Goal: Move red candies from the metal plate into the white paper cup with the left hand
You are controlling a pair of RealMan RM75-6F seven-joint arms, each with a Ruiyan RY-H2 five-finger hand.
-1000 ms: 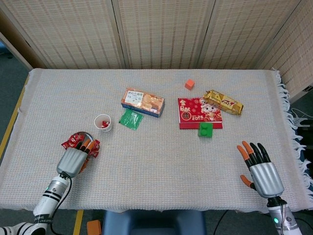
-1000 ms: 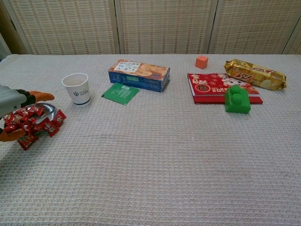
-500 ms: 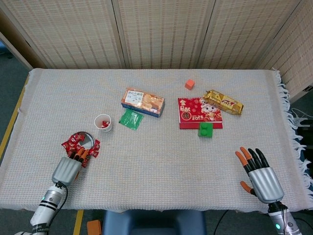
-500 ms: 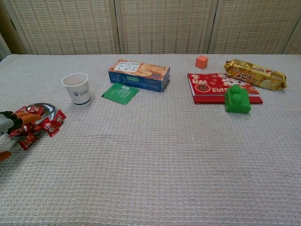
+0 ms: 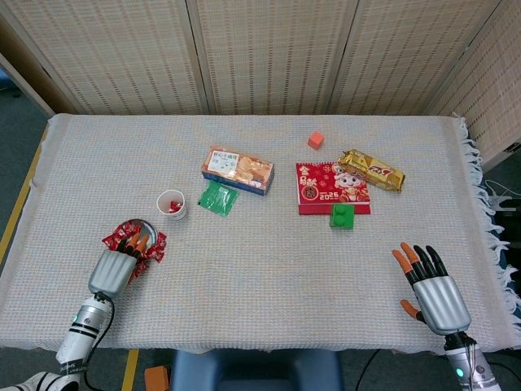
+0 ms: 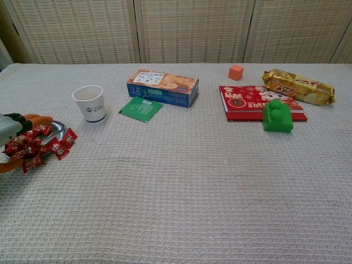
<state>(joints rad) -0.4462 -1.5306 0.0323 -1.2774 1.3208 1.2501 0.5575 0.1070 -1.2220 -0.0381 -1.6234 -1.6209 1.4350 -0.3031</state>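
Observation:
A metal plate (image 5: 143, 227) (image 6: 59, 130) heaped with red candies (image 5: 151, 247) (image 6: 39, 146) sits near the table's front left. My left hand (image 5: 116, 267) (image 6: 10, 128) reaches over the heap from the near side. Its orange-tipped fingers (image 6: 39, 118) lie stretched above the candies and the thumb sits low on the near side, well apart from them. I see no candy pinched. The white paper cup (image 5: 172, 204) (image 6: 89, 103) stands upright just beyond the plate, with a few red candies inside. My right hand (image 5: 431, 289) rests open at the front right, holding nothing.
A biscuit box (image 5: 238, 169), a green packet (image 5: 218, 198), a red booklet (image 5: 332, 186) with a green block (image 5: 342, 216) at its front edge, an orange cube (image 5: 316, 140) and a gold snack bag (image 5: 371, 169) lie across the far half of the table.
My left hand drew back toward the table edge, then moved forward again over the candy heap. The right hand barely shifted.

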